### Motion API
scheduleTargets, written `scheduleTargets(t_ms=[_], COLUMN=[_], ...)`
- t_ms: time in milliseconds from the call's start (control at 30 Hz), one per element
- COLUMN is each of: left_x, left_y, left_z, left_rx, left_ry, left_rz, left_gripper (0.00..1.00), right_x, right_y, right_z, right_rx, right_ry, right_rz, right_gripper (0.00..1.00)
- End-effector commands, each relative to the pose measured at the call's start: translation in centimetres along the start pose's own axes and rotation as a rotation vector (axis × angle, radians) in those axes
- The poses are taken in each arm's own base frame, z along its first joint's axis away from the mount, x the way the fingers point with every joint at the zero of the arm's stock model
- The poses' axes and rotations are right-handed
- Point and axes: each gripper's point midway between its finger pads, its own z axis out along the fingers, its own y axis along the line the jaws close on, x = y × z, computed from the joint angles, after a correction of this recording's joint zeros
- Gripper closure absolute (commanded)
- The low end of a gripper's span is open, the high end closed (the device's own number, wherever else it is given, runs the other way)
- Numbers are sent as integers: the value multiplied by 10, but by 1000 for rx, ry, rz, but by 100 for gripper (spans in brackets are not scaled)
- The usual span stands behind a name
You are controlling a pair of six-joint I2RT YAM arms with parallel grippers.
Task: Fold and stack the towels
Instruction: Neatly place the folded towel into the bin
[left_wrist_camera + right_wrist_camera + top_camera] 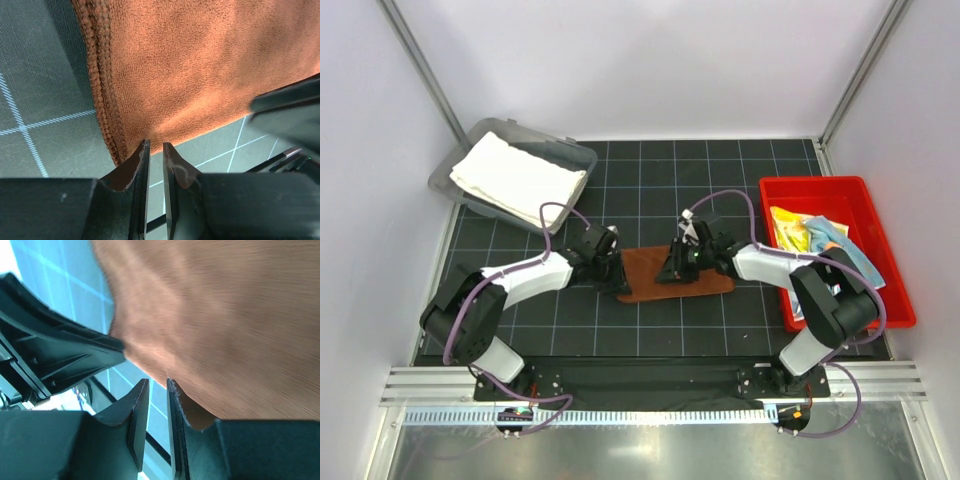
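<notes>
The rust-brown towel (pixel 695 282) lies flat on the black grid mat in the middle of the top view. My left gripper (pixel 616 276) is low at its left end. In the left wrist view, the jaws (pixel 155 145) stand a narrow gap apart with only mat between them, just short of the towel's stitched edge (pixel 190 65). My right gripper (pixel 676 266) is down over the towel's middle. Its jaws (pixel 158 381) are also slightly open and empty, at the blurred edge of the brown cloth (pixel 225 315). A cream-white towel (pixel 520 178) lies folded in a grey bin.
The grey bin (pixel 582 155) stands at the back left. A red bin (pixel 840 190) at the right holds a yellow towel (pixel 788 228) and a light-blue one (pixel 840 240). The two grippers are close together, each showing in the other's wrist view. White walls enclose the mat.
</notes>
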Motion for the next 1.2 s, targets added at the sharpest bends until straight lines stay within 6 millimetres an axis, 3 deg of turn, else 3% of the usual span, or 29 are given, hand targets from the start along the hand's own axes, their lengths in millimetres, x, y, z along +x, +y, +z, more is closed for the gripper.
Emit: scheduleTargets(t_ms=[0,133,167,200,267,467,700,767,967,1067,1167], left_x=[2,-9,-15,-24,-37,-61,-61,-56,-37,-31,-29], left_y=[-5,5,3,5,5,10,25,33,34,36,37], left_z=[-5,-16,-24,-29,-35,-25,8,19,41,43,44], left_rx=[30,-7,-1,-2,11,5,-20,-49,-19,-31,-42], left_ry=[2,-93,-124,-150,-194,-236,-233,-204,-125,-115,-112], left_rz=[-30,-47,-42,-51,-28,-4,-9,-16,-80,-90,-106], left_gripper=[80,79,75,60,50,43,43,43,48,54,67], right_x=[-7,19,22,25,30,33,34,35,35,33,31], right_y=[30,12,8,7,1,-5,-8,-10,-11,-10,-9], right_z=[12,30,32,33,33,33,36,36,36,36,36], right_rx=[-125,-123,-116,-116,-106,-94,-91,-83,-80,-79,-80], right_ry=[-10,66,75,82,89,81,85,89,85,77,73], right_rz=[-63,-53,-53,-59,-65,-69,-69,-70,-72,-74,-71], right_gripper=[72,72,72,71,71,72,71,72,71,71,71])
